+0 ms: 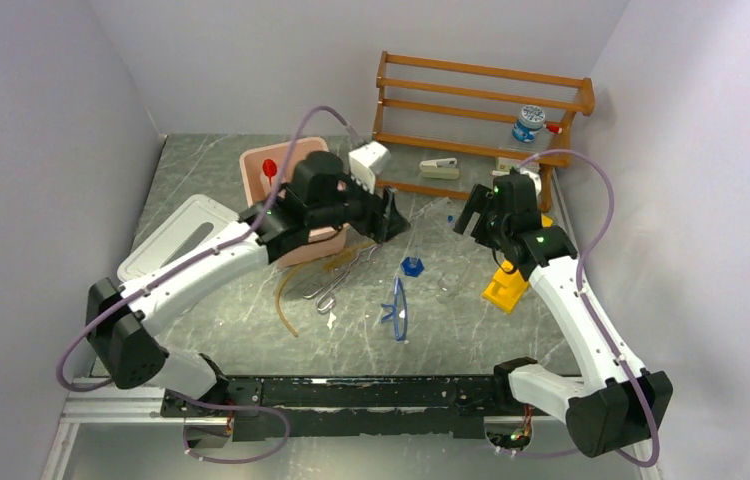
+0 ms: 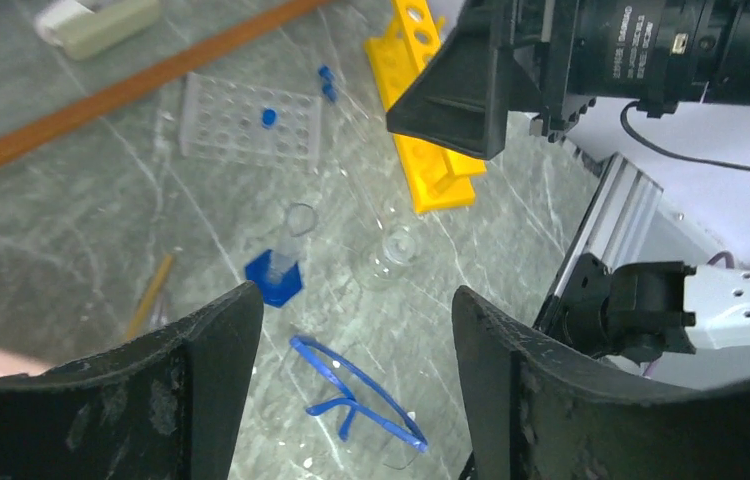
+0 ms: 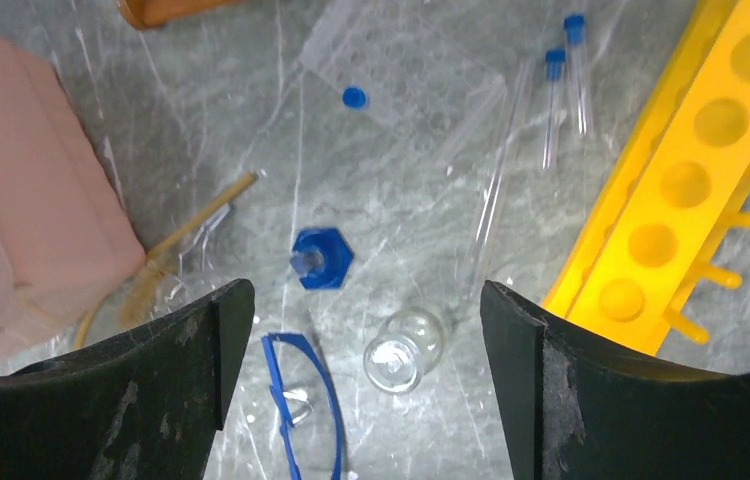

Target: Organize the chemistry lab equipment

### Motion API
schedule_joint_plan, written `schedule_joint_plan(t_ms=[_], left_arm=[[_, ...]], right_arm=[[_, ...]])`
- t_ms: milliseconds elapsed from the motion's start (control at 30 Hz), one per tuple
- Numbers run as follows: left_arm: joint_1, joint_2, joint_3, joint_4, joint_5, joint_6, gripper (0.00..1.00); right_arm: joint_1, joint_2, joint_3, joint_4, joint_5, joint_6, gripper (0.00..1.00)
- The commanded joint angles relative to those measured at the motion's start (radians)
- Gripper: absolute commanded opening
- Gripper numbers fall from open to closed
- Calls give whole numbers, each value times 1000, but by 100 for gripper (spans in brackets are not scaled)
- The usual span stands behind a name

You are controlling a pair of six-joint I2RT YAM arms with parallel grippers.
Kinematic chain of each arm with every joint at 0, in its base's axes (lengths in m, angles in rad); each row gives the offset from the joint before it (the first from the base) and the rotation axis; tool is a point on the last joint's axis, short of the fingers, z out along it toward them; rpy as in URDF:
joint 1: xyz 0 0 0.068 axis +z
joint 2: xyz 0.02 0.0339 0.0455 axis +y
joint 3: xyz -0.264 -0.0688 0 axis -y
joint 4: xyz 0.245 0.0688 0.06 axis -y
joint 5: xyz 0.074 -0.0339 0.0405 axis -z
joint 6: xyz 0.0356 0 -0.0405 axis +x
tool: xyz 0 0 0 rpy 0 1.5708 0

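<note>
Both grippers hover open and empty above the loose items. My left gripper [image 1: 391, 215] [image 2: 356, 305] is over the blue-framed goggles [image 1: 397, 310] [image 2: 356, 390]. My right gripper [image 1: 471, 215] [image 3: 366, 300] is over the small glass [image 3: 403, 350] [image 2: 394, 250], which stands upright. The blue hexagonal piece [image 1: 412, 266] [image 3: 322, 258] lies between them. The metal tongs [image 1: 336, 285] and amber tubing [image 1: 286, 295] lie left of it. The yellow holed rack [image 1: 508, 285] [image 3: 681, 190] is at the right. A red cap [image 1: 269, 168] shows in the pink bin [image 1: 256, 165].
A wooden shelf rack [image 1: 481, 100] stands at the back with a small bottle [image 1: 528, 123] and a white item [image 1: 439, 168] on it. A clear holed tray [image 3: 391, 70] and blue-capped tubes [image 3: 551, 90] lie near the yellow rack. Walls close in on both sides.
</note>
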Motion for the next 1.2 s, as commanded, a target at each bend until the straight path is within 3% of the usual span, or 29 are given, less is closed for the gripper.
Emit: schedule_joint_plan(t_ms=[0, 300, 433, 500, 633, 900, 1067, 1167], left_arm=[[-103, 65, -37, 95, -123, 21, 72], [-299, 199, -51, 154, -238, -36, 72], [-357, 308, 33, 68, -353, -55, 76], [-358, 348, 59, 47, -367, -92, 79], [-368, 392, 53, 109, -343, -128, 87], [-378, 551, 213, 53, -388, -144, 91], [-381, 642, 277, -4, -468, -169, 82], [-381, 680, 303, -13, -470, -155, 82]], right_arm=[[-6, -46, -62, -23, -54, 14, 87], [-6, -48, -148, -107, 21, 33, 86], [-26, -34, -114, -125, 113, 55, 74], [-66, -35, -106, -103, 137, 53, 62], [-204, -22, -83, -57, 87, 46, 56], [-349, -21, -88, -25, -50, 94, 64], [-363, -29, -95, -19, -84, 105, 66], [-368, -33, -102, -13, -87, 106, 67]])
